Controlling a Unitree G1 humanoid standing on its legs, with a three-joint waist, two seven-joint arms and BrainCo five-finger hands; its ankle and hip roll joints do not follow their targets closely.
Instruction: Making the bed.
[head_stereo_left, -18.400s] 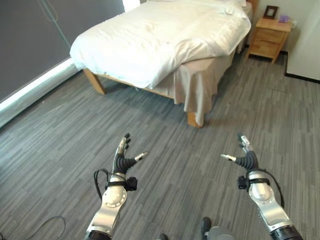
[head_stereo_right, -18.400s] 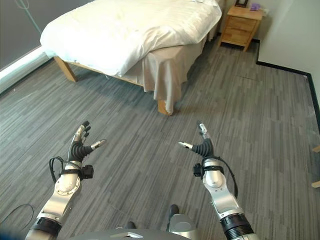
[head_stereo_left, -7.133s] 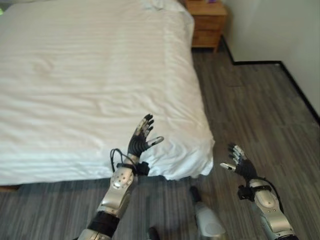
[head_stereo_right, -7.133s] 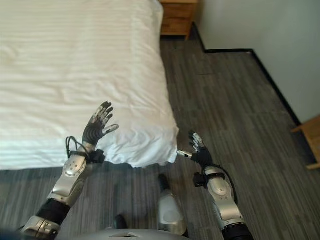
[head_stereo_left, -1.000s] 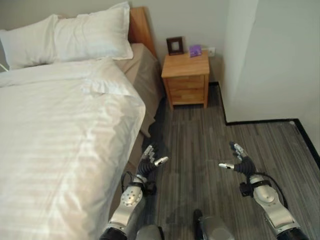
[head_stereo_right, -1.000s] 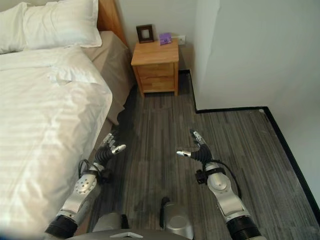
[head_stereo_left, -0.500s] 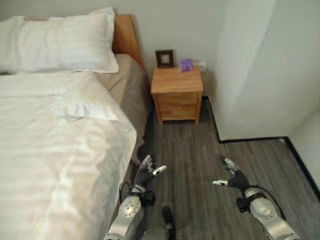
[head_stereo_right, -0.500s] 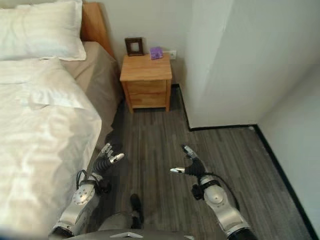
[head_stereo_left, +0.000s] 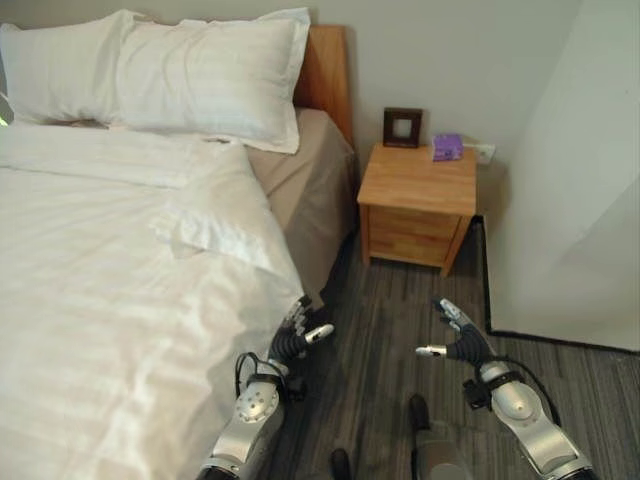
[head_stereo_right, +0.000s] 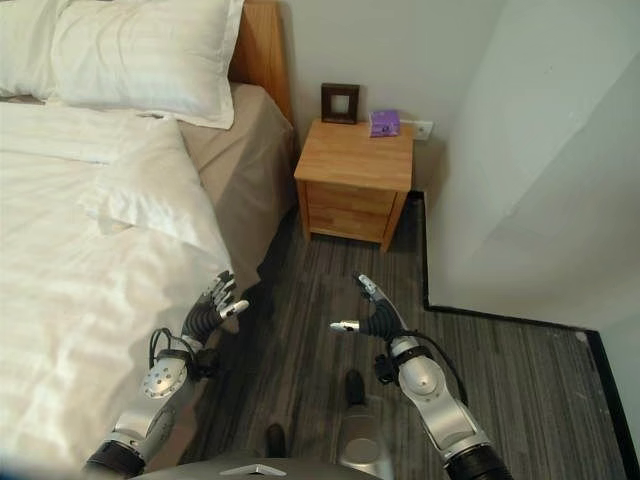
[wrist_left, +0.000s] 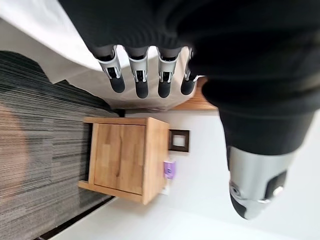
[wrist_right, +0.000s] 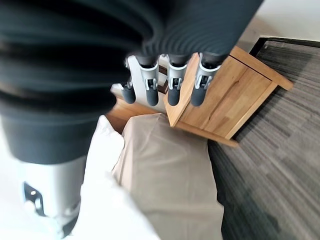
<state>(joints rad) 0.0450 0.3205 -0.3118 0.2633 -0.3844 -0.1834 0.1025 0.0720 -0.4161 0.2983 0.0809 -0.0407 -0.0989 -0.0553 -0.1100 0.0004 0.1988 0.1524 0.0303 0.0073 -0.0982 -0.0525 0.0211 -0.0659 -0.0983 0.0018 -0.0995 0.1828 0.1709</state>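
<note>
The bed (head_stereo_left: 300, 190) fills the left of my head views, its white duvet (head_stereo_left: 110, 300) lying mostly flat with faint stripes and shallow creases, draped over the near side; the duvet's top corner (head_stereo_left: 225, 225) is bunched and folded back on itself, short of the two pillows (head_stereo_left: 190, 75) that lean against the wooden headboard (head_stereo_left: 325, 70), and leaves the beige sheet (head_stereo_left: 300, 185) bare along the edge by the headboard; I judge that corner to be the part not yet made; my left hand (head_stereo_left: 297, 338) hangs just beside the draped side of the duvet, fingers straight and relaxed, thumb apart, holding nothing; my right hand (head_stereo_left: 455, 340) is out over the grey floor (head_stereo_right: 520, 370), well apart from the bed, fingers likewise loosely extended and empty; beyond them stands the wooden nightstand (head_stereo_left: 415, 205) against the wall, carrying a small dark picture frame (head_stereo_left: 402, 127) and a purple object (head_stereo_left: 447, 147); risks, as I judge them: pinching too little of the bunched corner would let the cloth slip free on the pull; pulling from this low side position could drag the whole duvet off-centre and deepen the creases; a wide right-arm swing in the narrow gap could strike the nightstand and topple the frame
</note>
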